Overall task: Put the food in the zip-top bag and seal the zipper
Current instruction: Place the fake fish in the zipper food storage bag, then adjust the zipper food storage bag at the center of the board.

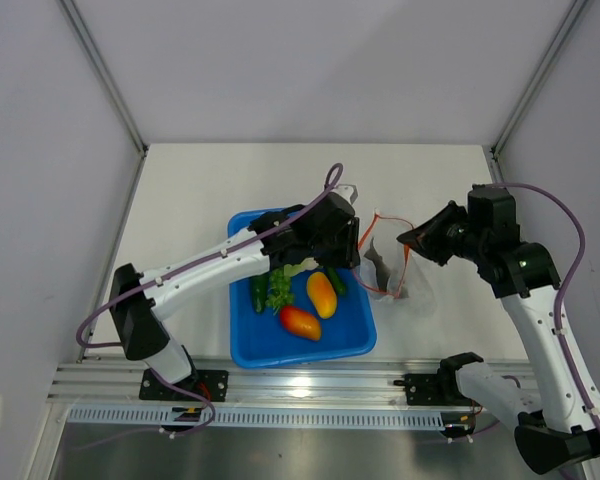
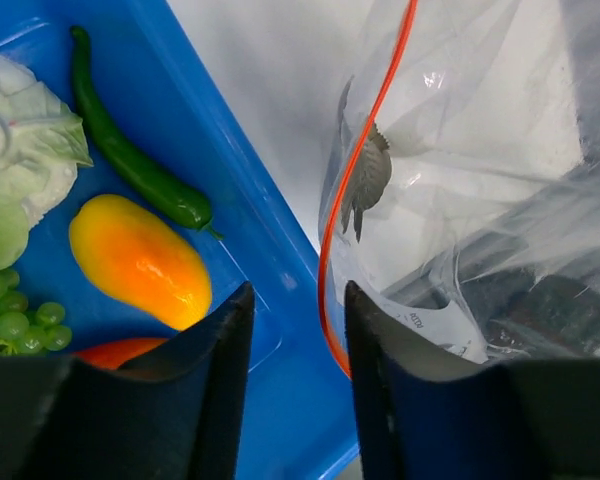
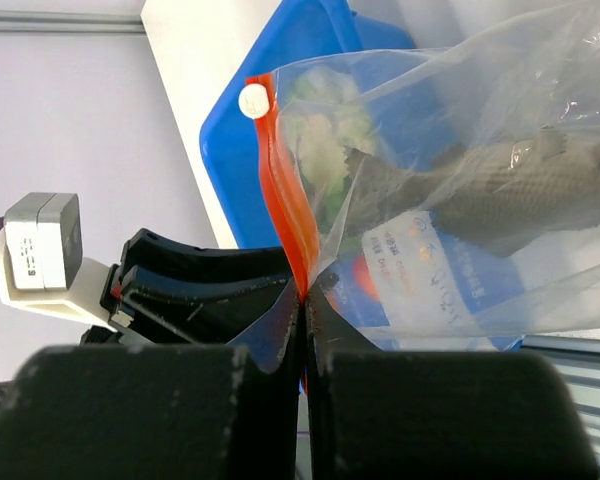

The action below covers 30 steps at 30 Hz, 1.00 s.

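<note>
Just right of the blue tray (image 1: 248, 345), the zip-top bag (image 1: 412, 285) sat with the grey fish (image 1: 377, 268) already inside it. Your right gripper (image 3: 305, 300) was clenched on the zipper (image 2: 365, 150) at the bag's mouth. Your left gripper (image 2: 298, 305) hung over the tray's rim beside that mouth, partly open, with the bag's edge between its fingers. The leafy vegetable (image 2: 20, 150), green pepper (image 2: 130, 160), orange-yellow fruit (image 2: 140, 262) and red-orange fruit (image 1: 300, 322) lay in the tray.
</note>
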{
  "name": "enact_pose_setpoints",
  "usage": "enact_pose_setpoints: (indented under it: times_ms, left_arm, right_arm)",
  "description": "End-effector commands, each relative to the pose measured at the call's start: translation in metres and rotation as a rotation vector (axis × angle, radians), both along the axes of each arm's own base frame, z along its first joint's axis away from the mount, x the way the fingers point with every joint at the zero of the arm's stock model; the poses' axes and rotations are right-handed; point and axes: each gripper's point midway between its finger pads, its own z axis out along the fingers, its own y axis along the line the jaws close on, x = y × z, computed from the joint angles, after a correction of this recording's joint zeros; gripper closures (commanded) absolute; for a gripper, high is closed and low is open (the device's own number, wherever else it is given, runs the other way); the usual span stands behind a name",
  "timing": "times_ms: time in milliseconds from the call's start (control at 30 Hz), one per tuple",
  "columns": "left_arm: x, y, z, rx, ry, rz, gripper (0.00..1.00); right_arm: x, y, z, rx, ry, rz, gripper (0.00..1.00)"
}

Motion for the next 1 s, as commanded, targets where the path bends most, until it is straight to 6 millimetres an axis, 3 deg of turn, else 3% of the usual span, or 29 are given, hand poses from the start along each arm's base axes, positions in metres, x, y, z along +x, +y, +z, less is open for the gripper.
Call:
enact_pose_setpoints:
  times_ms: [0,67,233,300,367,500,533,567,667,733,767,800,833,900,933,967]
  left_arm:
    - [-0.003,-0.006,0.010,-0.044,0.008,-0.042,0.58]
    - [-0.005,-0.013,0.011,-0.062,0.017,-0.069,0.66]
    - [-0.019,-0.039,0.023,-0.145,0.068,-0.190,0.71]
    - [-0.020,-0.042,0.018,-0.127,0.093,-0.203,0.81]
    - [-0.025,-0.050,0.021,-0.152,0.112,-0.245,0.99]
    - [-0.044,-0.065,0.046,-0.258,0.128,-0.357,1.00]
    - [-0.049,-0.068,0.052,-0.287,0.137,-0.386,0.99]
    - [-0.063,-0.071,0.061,-0.334,0.186,-0.435,0.99]
    - [-0.081,-0.075,0.064,-0.382,0.330,-0.477,1.00]
    - [-0.079,-0.076,0.038,-0.315,0.445,-0.441,0.99]
    - [-0.076,-0.076,0.026,-0.277,0.486,-0.425,1.00]
    - [-0.061,-0.083,0.037,-0.274,0.450,-0.399,1.00]
    - [-0.058,-0.078,-0.001,-0.156,0.538,-0.341,0.99]
    - [-0.042,-0.085,0.004,-0.152,0.505,-0.344,0.99]
    - [-0.040,-0.087,0.004,-0.148,0.493,-0.353,1.00]
    - [-0.042,-0.091,0.021,-0.179,0.429,-0.396,0.99]
  right_arm:
    - [-0.007,0.000,0.009,0.013,-0.036,0.029,1.00]
    - [-0.008,-0.002,0.006,0.008,-0.029,0.022,1.00]
    - [-0.008,-0.006,0.007,0.008,-0.028,0.015,1.00]
    - [-0.008,-0.008,0.007,0.006,-0.025,0.011,1.00]
    - [-0.009,-0.013,0.006,-0.009,-0.018,-0.003,1.00]
    - [-0.023,-0.027,-0.005,-0.068,0.062,-0.032,1.00]
    - [-0.026,-0.030,0.001,-0.074,0.065,-0.038,1.00]
    - [-0.026,-0.030,-0.004,-0.089,0.102,-0.030,1.00]
    - [-0.035,-0.036,-0.026,-0.143,0.247,-0.030,1.00]
    - [-0.025,-0.043,-0.044,-0.167,0.268,-0.047,1.00]
    - [-0.027,-0.048,-0.072,-0.187,0.332,-0.034,1.00]
    - [-0.009,-0.048,-0.086,-0.178,0.313,-0.030,1.00]
    - [-0.001,-0.050,-0.099,-0.157,0.329,-0.020,1.00]
    - [0.011,-0.055,-0.137,-0.211,0.403,0.032,1.00]
    - [0.015,-0.059,-0.143,-0.234,0.410,0.045,1.00]
    - [0.016,-0.061,-0.144,-0.248,0.421,0.065,1.00]
